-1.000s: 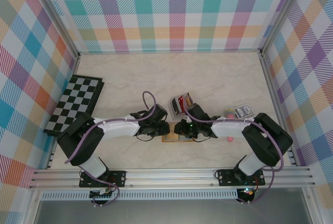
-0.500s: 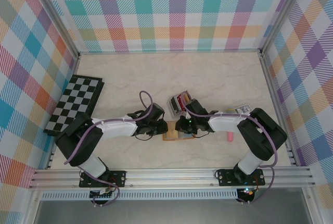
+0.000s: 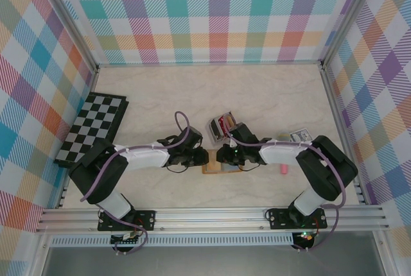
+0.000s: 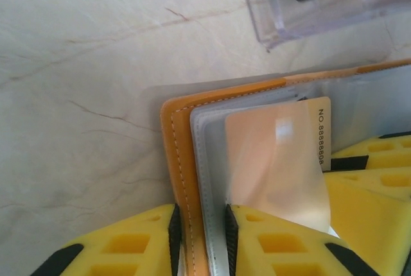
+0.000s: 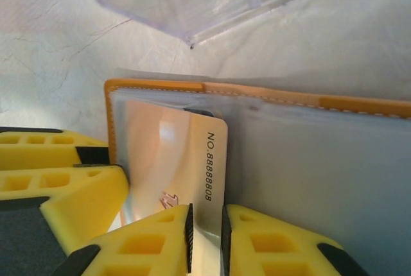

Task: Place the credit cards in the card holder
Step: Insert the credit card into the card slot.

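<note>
On the marble-look table, left gripper sits open at the floppy card holder by its edge, right gripper sits open over the stiff credit card (probably slick, so grab its end).

One printed number
You can read "NO.88888808" along the edge of the credit card in both wrist views.

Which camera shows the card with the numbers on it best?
The right wrist view: the card is big and near, its printed number readable, at the open right gripper. The left wrist view shows it too, dimmed by shiny plastic glare. In the top view the card holder is a tiny orange bit under the arms.
</note>
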Robot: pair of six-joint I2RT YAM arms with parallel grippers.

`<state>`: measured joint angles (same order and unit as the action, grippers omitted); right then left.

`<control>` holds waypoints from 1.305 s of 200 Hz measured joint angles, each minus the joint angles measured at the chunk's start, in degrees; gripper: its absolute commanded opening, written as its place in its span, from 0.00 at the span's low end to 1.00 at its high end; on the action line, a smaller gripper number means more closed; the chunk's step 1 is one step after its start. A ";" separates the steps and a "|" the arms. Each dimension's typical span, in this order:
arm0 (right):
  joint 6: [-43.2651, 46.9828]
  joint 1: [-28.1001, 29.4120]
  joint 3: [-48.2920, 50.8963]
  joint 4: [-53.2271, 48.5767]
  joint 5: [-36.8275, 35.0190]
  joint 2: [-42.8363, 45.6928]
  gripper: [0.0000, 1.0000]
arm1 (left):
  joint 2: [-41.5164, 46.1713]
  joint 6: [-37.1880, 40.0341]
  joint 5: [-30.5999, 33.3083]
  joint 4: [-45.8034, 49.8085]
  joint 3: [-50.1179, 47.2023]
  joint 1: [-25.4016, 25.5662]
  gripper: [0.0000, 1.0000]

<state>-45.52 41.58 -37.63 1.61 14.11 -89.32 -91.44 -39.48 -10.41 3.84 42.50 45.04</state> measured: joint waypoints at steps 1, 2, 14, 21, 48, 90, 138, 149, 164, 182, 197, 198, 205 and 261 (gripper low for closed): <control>-0.02 0.02 0.02 -0.02 -0.07 0.11 0.25 | 0.00 0.11 -0.09 0.00 0.00 0.00 0.34; -0.04 0.04 0.04 -0.09 -0.17 0.24 0.25 | 0.00 0.33 -0.15 0.00 0.00 0.00 0.34; -0.15 0.09 0.13 -1.77 -2.29 2.14 0.26 | 0.00 0.39 -0.52 0.02 0.00 -0.28 0.38; -0.31 0.07 0.04 -3.21 -3.74 3.13 0.27 | 0.11 0.35 -0.48 0.11 0.00 -0.37 0.38; -0.50 -0.42 0.04 -8.55 -8.31 6.21 0.29 | 2.08 -0.35 0.83 0.52 -0.57 -1.14 0.50; 0.92 -1.86 -0.22 -13.22 -9.66 9.29 0.22 | 3.69 -2.29 0.90 0.33 -1.14 -2.86 0.52; 1.42 -2.08 -3.72 -9.51 -2.40 3.80 0.16 | 1.29 -5.64 -2.45 -2.38 -1.09 -3.50 0.46; 1.42 -1.88 -4.28 -8.52 -1.73 1.86 0.16 | 0.11 -6.08 -3.04 -2.58 -1.03 -3.52 0.44; 1.38 -1.68 -4.81 -8.26 -1.40 -0.48 0.16 | -0.35 -6.38 -3.61 -2.56 -0.81 -3.65 0.44; 1.18 -1.33 -4.87 -8.11 -1.36 -2.34 0.13 | -0.57 -6.75 -3.91 -2.58 -0.68 -3.72 0.44; 1.07 -0.94 -4.87 -7.50 -0.63 -3.02 0.11 | -0.74 -7.08 -4.09 -2.62 -0.66 -3.82 0.42; 1.05 -0.90 -4.87 -7.39 -0.48 -3.02 0.11 | -0.74 -7.13 -4.13 -2.64 -0.66 -3.82 0.42; 1.03 -0.68 -4.87 -6.91 0.02 -3.13 0.11 | -0.87 -7.26 -4.31 -2.67 -0.63 -3.93 0.41; 1.11 0.07 -5.20 -5.81 1.22 -2.91 0.24 | -1.66 -7.43 -6.14 -3.02 -0.24 -4.59 0.38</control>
<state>-44.40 41.65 -42.83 -4.21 15.33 -92.23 -93.10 -46.92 -16.56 0.82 42.26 40.45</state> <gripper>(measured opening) 0.193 0.386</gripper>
